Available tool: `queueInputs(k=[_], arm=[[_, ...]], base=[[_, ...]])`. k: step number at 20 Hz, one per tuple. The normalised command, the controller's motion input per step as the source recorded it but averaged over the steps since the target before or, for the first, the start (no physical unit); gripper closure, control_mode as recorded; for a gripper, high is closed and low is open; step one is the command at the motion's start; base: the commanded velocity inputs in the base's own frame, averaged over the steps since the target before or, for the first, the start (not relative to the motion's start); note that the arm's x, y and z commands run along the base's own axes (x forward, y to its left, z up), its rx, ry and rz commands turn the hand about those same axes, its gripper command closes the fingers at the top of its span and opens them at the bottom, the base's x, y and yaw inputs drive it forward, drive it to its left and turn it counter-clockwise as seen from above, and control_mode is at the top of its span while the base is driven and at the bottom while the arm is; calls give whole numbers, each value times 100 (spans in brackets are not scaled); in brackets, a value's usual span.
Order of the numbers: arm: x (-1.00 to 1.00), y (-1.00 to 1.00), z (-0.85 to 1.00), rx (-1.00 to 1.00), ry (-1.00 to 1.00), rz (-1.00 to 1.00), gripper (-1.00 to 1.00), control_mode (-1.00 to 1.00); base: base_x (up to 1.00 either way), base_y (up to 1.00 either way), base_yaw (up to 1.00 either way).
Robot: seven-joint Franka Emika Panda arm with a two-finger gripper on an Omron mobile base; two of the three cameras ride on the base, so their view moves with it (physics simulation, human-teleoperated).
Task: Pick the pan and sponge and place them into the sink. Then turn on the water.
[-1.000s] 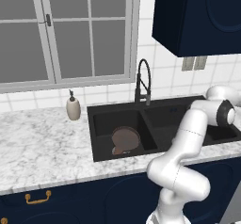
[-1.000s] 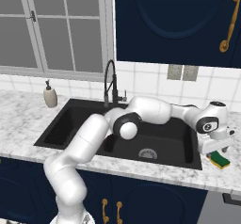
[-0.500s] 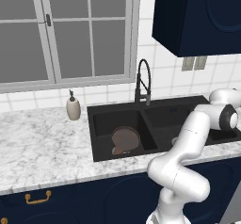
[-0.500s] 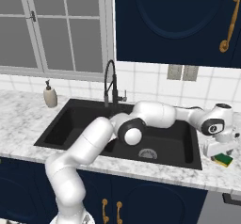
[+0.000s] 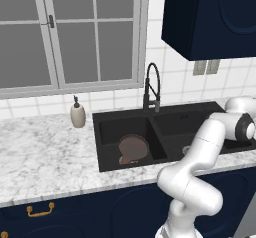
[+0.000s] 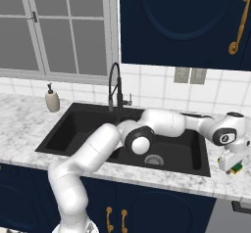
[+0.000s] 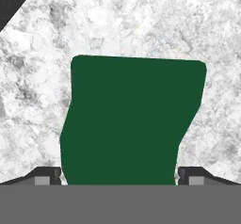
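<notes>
The marble tabletop (image 6: 19, 110) runs under the window, and the gripper (image 6: 234, 164) is at its far right end, past the sink's right rim, pointing straight down. The black sink (image 6: 63, 131) lies to the gripper's left in the right base view, two basins side by side, with the gooseneck faucet (image 6: 115, 87) standing behind the divider, well apart from the gripper. The white arm stretches across the right basin to reach the gripper.

The pan (image 5: 133, 146) sits in the left basin, the one farther from the gripper, leaning against the basin's wall with its handle pointing down toward the basin's front. It is well apart from the gripper, across the whole right basin.

The sponge (image 7: 129, 122) lies on the tabletop directly under the gripper. In the hand view its dark green top spreads between the two fingertips (image 7: 45, 175), one tip at each lower corner of it, with marble showing all around its other sides. The gripper is closed in, its jaws pinching the sponge by its sides. In the right base view the sponge's yellow and green edge peeks out beneath the hand, just beside the sink's right rim.

A soap bottle (image 5: 77, 115) stands on the tabletop at the sink's far left, the thing farthest from the gripper.
</notes>
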Motion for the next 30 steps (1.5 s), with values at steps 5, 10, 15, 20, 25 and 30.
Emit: queueInputs(k=[5,10,15,20,25,30], arm=[[0,0,-43,11,0,22,100,-100],[0,0,-7,1,0,1,100,-100],[-11,35,-1,0,0,-9,100,-100],[-40,75,26,0,-1,-19,100,-100],[-61,100,28,0,-18,-15,100,-100],[-70,100,18,-9,-19,-14,100,-100]], base=[[0,0,0],[0,0,0],[0,0,0],[0,0,0],[0,0,0],[0,0,0]])
